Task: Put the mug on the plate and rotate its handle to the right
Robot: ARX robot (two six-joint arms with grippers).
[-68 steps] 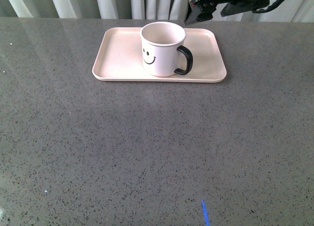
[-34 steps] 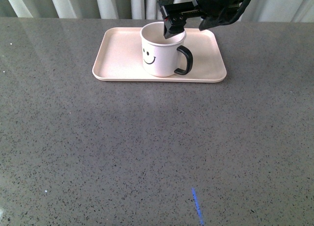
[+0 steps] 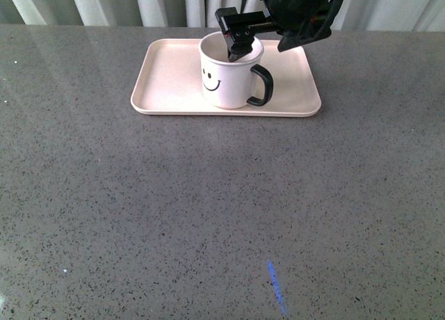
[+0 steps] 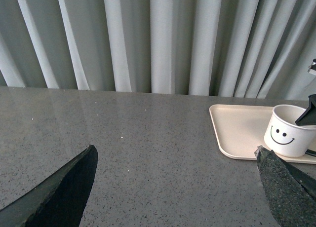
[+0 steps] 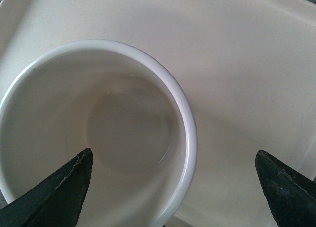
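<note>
The white mug (image 3: 224, 82) with a black smiley face stands upright on the pale pink plate (image 3: 170, 76) at the far side of the table. Its black handle (image 3: 262, 85) points right and a little toward me. My right gripper (image 3: 242, 43) hangs open over the mug's far right rim. In the right wrist view the rim of the mug (image 5: 185, 118) runs between the fingers of my right gripper (image 5: 177, 187), one over the empty inside, one over the plate (image 5: 247, 89). My left gripper (image 4: 177, 187) is open low over bare table, well away from the mug (image 4: 286, 135).
The grey speckled table (image 3: 208, 209) stretches from the plate to the near edge. Pale curtains (image 4: 158, 39) hang behind its far edge. A small blue light mark (image 3: 276, 285) lies on the table near the front.
My right gripper has come from the back right, moving left and down, and now sits over the mug's rim. The mug and plate have not moved.
</note>
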